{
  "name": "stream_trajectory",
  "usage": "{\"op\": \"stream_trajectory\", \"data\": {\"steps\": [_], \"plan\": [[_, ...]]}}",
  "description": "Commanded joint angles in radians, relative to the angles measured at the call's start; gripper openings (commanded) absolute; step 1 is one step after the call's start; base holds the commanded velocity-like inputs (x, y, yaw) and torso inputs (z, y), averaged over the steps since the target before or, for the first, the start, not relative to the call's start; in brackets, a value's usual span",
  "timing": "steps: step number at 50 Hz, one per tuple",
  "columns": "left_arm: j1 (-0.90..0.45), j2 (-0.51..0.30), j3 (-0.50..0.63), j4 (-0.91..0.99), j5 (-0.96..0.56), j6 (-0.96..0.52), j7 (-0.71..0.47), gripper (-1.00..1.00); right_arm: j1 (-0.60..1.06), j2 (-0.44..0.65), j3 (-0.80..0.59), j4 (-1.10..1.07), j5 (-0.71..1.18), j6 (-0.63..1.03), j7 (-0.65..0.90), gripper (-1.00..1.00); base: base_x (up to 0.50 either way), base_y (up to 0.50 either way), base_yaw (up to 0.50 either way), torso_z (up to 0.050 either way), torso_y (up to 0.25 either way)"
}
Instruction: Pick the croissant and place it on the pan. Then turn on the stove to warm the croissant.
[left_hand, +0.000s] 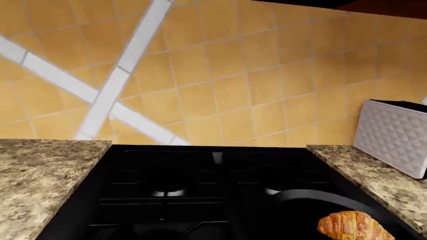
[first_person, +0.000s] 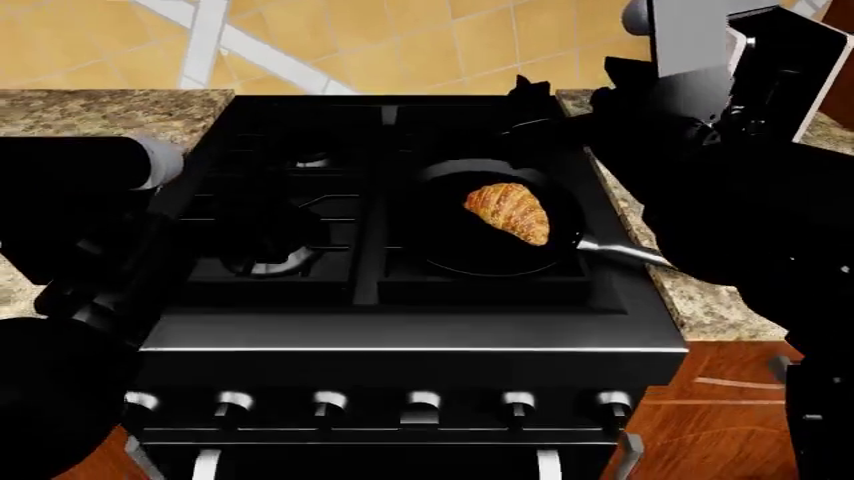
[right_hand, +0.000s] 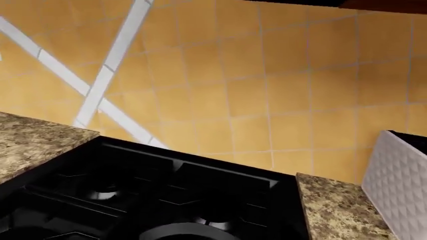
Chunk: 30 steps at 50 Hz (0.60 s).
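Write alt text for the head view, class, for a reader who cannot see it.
A golden croissant lies in a round black pan on the right front burner of a black stove, the pan's silver handle pointing right. Six silver-tipped knobs line the stove front, and dark robot arms frame both sides, with neither claw clearly visible.

Home kitchen, black gas stove (first_person: 400, 250), granite counters (left_hand: 40, 175), tiled backsplash (right_hand: 267, 90)
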<state>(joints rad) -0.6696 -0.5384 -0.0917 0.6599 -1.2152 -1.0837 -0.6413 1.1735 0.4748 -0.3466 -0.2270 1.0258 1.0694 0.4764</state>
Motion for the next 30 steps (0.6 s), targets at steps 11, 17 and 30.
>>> {"op": "stream_trajectory", "data": {"steps": [11,17,30], "plan": [[-0.010,-0.008,0.007,0.014,-0.016,0.000,-0.016,1.00,-0.016,0.028,0.026,-0.089,0.020,-0.002,0.049,1.00,-0.50,0.11,0.00,0.000,0.000],[-0.005,-0.008,0.013,0.009,-0.004,0.009,-0.007,1.00,-0.012,0.031,0.019,-0.086,0.014,-0.005,0.045,1.00,-0.50,0.11,0.00,0.000,0.000],[0.022,-0.015,0.039,0.018,0.085,0.061,0.038,1.00,-0.015,0.036,0.011,-0.105,-0.006,-0.027,0.046,1.00,-0.06,0.01,0.00,0.000,0.000]]}}
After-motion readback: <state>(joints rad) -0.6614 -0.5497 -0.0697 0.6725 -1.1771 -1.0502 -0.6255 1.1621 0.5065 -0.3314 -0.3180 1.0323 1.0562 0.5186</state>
